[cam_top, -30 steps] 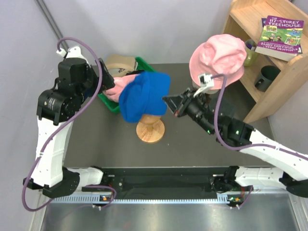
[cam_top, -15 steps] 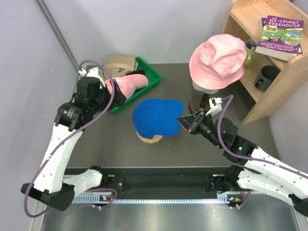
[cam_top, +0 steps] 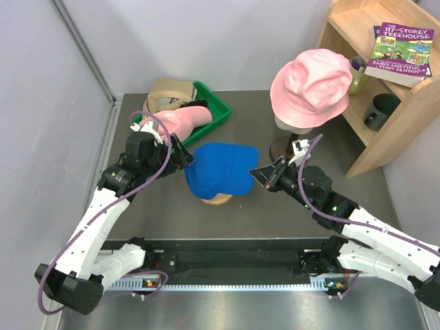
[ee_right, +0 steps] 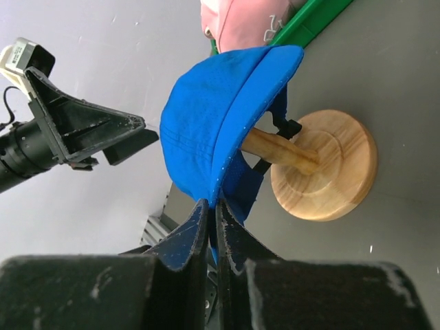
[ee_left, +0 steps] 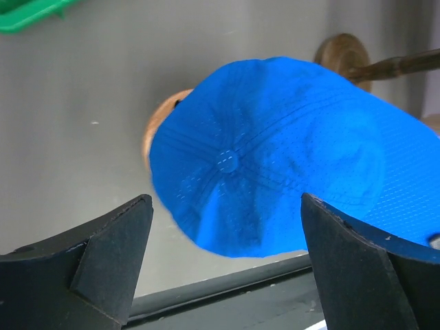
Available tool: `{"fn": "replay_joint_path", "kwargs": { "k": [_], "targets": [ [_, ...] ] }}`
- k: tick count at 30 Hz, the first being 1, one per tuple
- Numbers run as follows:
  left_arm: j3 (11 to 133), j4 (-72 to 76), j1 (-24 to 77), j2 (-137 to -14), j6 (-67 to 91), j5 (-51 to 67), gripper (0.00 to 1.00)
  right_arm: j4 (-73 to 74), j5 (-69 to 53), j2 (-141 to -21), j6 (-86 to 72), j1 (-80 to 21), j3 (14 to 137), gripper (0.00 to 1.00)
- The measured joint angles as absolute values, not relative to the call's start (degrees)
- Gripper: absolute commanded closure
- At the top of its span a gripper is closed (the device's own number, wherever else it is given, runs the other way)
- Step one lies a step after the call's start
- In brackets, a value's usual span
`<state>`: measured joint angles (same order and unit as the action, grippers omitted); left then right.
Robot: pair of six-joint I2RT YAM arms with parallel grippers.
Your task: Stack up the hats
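The blue cap (cam_top: 220,170) is sitting on the wooden stand (cam_top: 218,200) in the middle of the worktop (cam_top: 165,206). The right claw (cam_top: 256,172) is pinching the cap's right edge, its 2 fingers pressed together on the fabric. The left claw (cam_top: 190,159) is hovering just beside the cap's left side, gaping wide and gripping nothing. 1 pink cap (cam_top: 182,124) is lying in the green tray (cam_top: 214,103), with a tan cap (cam_top: 168,89) behind it.
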<state>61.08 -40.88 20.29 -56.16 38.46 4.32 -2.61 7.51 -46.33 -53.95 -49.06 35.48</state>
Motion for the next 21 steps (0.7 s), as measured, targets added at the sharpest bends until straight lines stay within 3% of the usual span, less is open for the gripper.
{"fn": "replay_joint_path", "kwargs": {
  "k": [3, 4, 6, 7, 9, 13, 21],
  "targets": [
    [58.6, -37.3, 20.3, -55.7, 40.2, 5.5, 0.08, -2.8, 7.5, -46.0, -53.8, -49.0, 34.8, 0.81],
    [58.0, -36.4, 20.3, -55.6, 40.6, 5.7, 0.07, -2.8, 7.5, -45.8, -53.8, -49.0, 34.5, 0.61],
    [57.1, -35.2, 20.3, -55.7, 41.1, 6.0, 0.07, -2.1, 7.5, -45.6, -53.3, -49.0, 34.2, 0.44],
    [56.6, -34.4, 20.3, -55.7, 41.3, 6.2, 0.07, -1.6, 7.7, -45.5, -53.6, -48.9, 34.2, 0.29],
    [55.5, -33.1, 20.3, -55.7, 41.7, 6.5, 0.07, -0.4, 8.0, -45.1, -52.5, -48.9, 34.2, 0.19],
    [53.8, -30.9, 20.3, -56.1, 42.4, 7.1, 0.07, 4.1, 9.6, -44.2, -49.9, -48.9, 34.8, 0.12],
    [53.8, -30.4, 20.3, -56.2, 42.1, 6.7, 0.07, 12.3, 15.9, -42.0, -45.4, -48.9, 38.5, 0.11]
  ]
}}
